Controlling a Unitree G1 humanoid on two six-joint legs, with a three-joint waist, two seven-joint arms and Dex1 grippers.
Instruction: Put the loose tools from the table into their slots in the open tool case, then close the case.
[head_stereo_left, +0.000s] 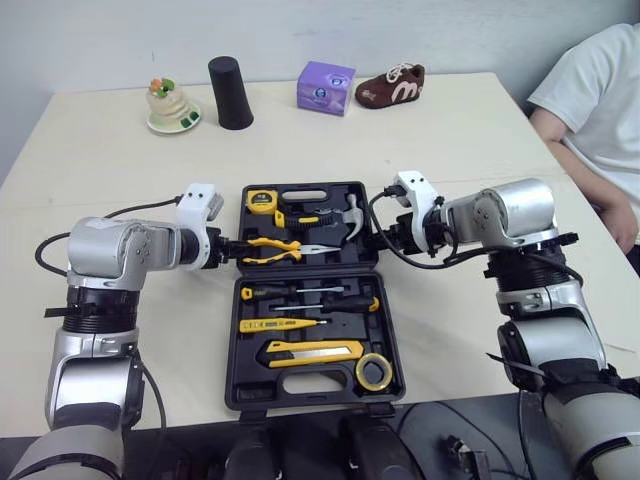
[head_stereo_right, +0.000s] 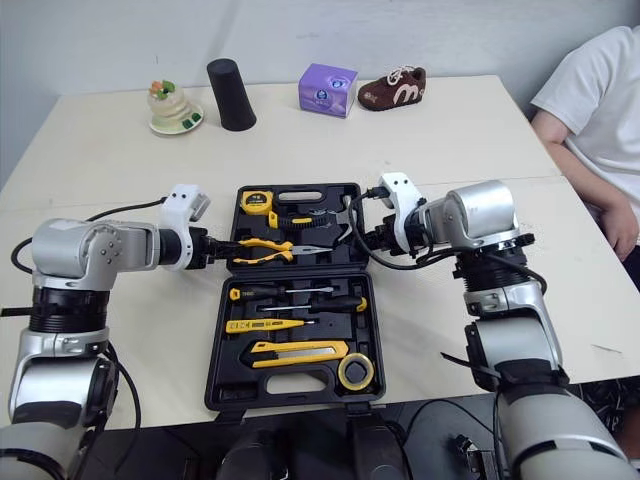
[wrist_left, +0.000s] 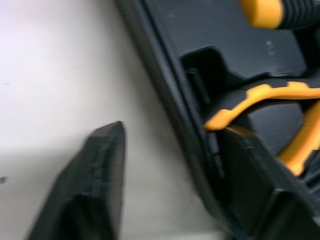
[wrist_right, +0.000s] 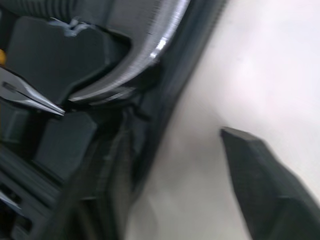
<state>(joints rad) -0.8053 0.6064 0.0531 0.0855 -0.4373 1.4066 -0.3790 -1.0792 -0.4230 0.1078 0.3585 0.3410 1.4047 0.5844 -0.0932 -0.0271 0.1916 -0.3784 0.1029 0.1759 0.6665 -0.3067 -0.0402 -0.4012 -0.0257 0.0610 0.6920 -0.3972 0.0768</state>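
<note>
Tool case (head_stereo_left: 300, 386) lies open; left fingers (wrist_left: 95, 185) and right fingers (wrist_right: 270, 170) gape astride its side walls; cylinder (head_stereo_left: 231, 93), box (head_stereo_left: 326, 87), shoe (head_stereo_left: 392, 87) beyond.

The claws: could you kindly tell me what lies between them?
In the left eye view, the far half of the tool case, holding pliers and hammer, spans from left claw to right claw.

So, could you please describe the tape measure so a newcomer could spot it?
Find the open tool case in the middle of the table. In its far half, the tape measure fills the corner on the robot's left. It is a squat yellow block, unlike the long pliers next to it.
</note>
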